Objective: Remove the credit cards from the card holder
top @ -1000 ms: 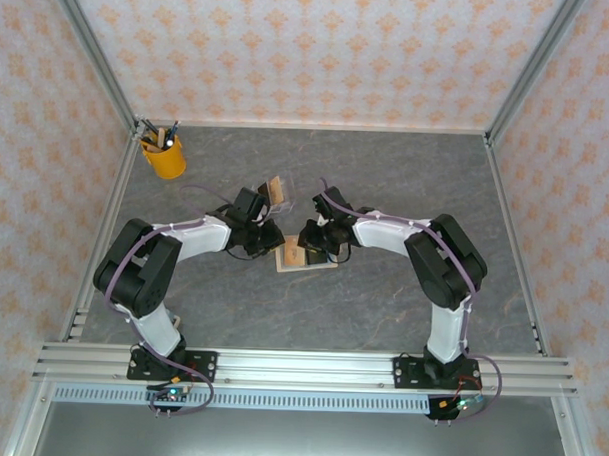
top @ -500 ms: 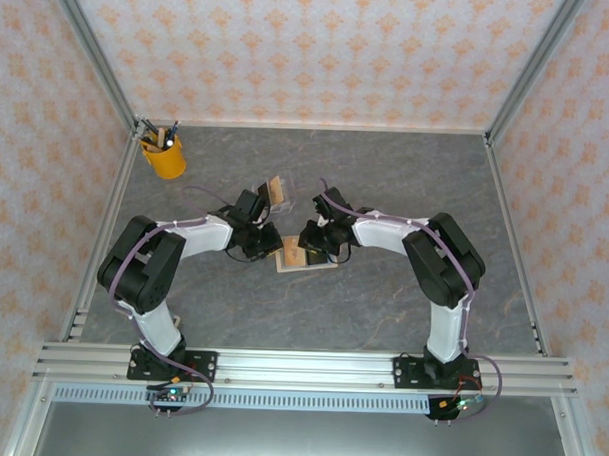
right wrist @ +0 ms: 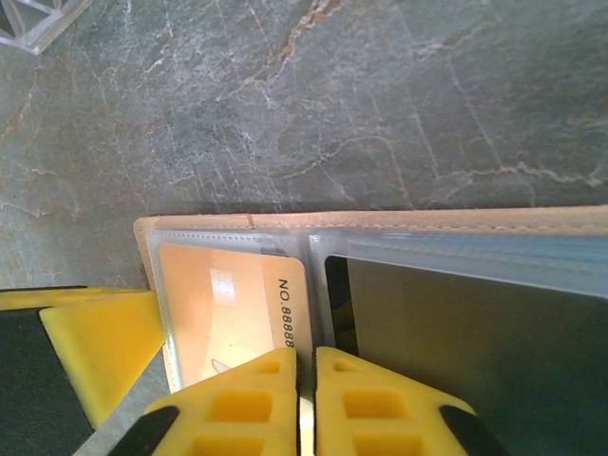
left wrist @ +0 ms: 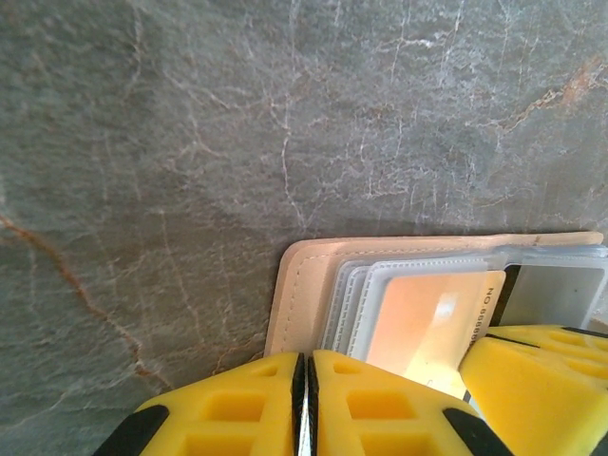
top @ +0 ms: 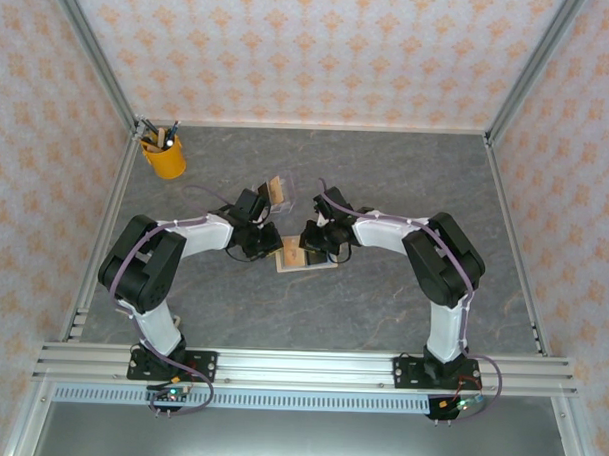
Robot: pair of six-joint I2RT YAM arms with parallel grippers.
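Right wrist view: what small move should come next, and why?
Probably the right gripper should pull gently back, to test whether the tan card slides from its clear sleeve. Its shut fingertips sit at that card's edge, by the fold of the card holder; the left gripper, also shut, rests at the holder's end.

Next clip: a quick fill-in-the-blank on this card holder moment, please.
1. The card holder lies ___, not folded shut, on the table.
2. In the right wrist view, the tan card sits to the ___ of the dark card.
3. The pens stand in a ___ cup.
4. The left gripper and right gripper are both ___.
Missing: open; left; yellow; shut.
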